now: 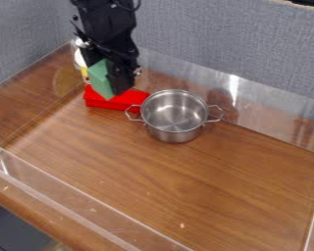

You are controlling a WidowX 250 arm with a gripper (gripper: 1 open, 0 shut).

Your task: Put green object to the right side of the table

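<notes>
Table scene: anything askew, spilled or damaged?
Nothing stands out. The steel pot sits upright and looks empty, with no spill on the table. The red block lies flat beside it. The green object is held in the gripper, above the red block, as expected mid-carry.

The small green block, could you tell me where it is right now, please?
The small matte green block is held in the black gripper at the upper left of the camera view, just above the red rectangular block and left of the steel pot.
</notes>
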